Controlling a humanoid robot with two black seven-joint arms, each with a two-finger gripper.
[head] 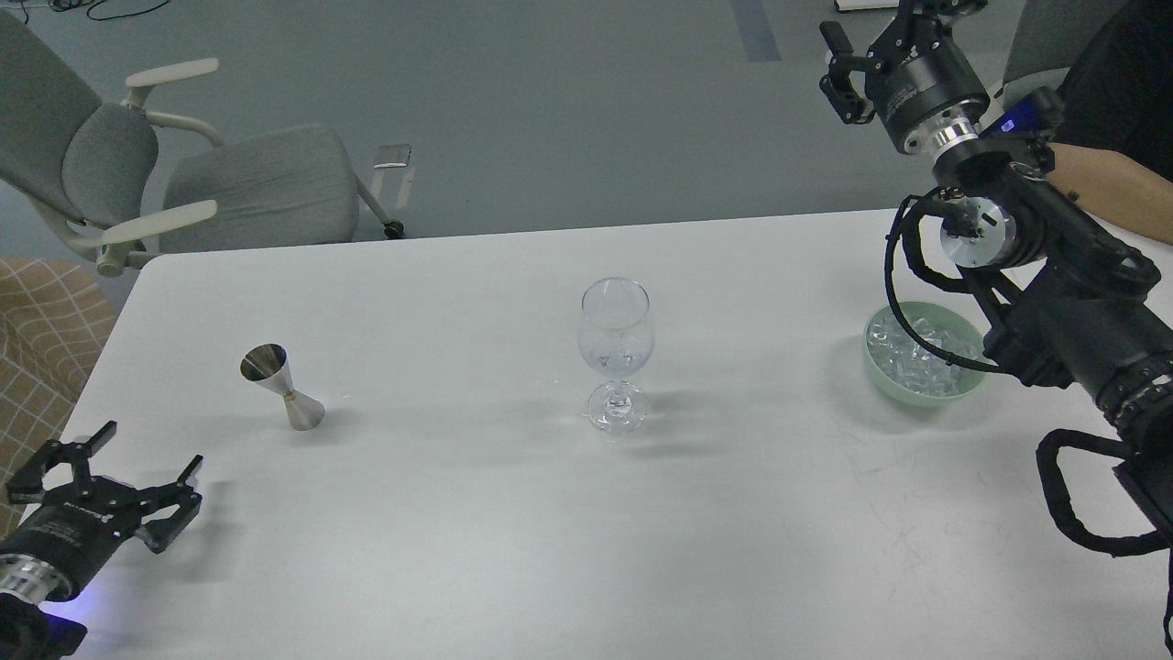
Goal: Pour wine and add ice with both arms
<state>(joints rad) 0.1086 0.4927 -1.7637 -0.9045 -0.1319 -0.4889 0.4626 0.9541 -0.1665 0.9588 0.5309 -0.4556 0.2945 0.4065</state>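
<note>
Ice (921,357): clear cubes heaped in a pale green bowl (882,371) near the table's right side, partly behind the right arm.
Wine glass (617,353): upright mid-table, well left of the bowl.
Jigger (282,387): steel, standing upright, left of the glass.
Left gripper (147,477): fingers spread, holding nothing, low over the table's near-left corner.
Right gripper (848,78): raised beyond the table's far edge; fingers spread.
Table (458,550): white.

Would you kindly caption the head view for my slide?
Wine glass mid-table, jigger left, ice bowl right; both grippers empty.
</note>
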